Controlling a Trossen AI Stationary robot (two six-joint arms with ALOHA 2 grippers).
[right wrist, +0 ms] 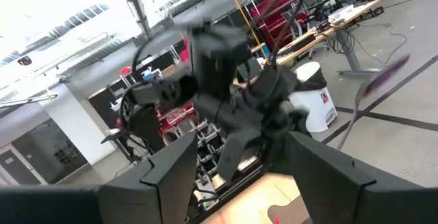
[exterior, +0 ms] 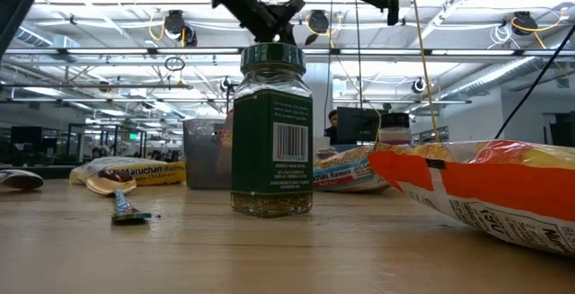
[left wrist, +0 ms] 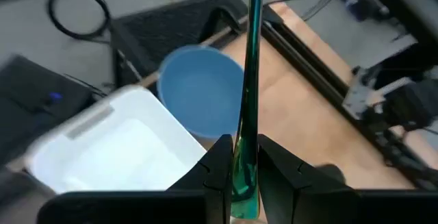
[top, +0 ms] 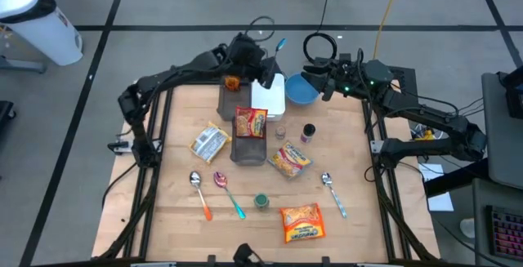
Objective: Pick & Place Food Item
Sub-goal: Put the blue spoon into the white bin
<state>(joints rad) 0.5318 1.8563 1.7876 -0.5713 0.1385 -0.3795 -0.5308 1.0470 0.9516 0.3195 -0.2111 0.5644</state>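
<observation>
Two arms reach over the far edge of the desk (top: 163, 218). The left pincer (left wrist: 241, 176) is clenched on a teal spoon handle (left wrist: 250, 80), which stands up between its fingers above the white container (left wrist: 116, 148) and blue bowl (left wrist: 202, 97). The right pincer (right wrist: 236, 166) is released, with its fingers about half open and nothing between them, raised beside the blue bowl. The high view shows the food items: one ramen packet (top: 251, 123) lies in the dark bin (top: 248, 148), others lie on the desk. The low view alone shows the label of a spice jar (exterior: 271, 132). The right wrist view faces the left arm.
</observation>
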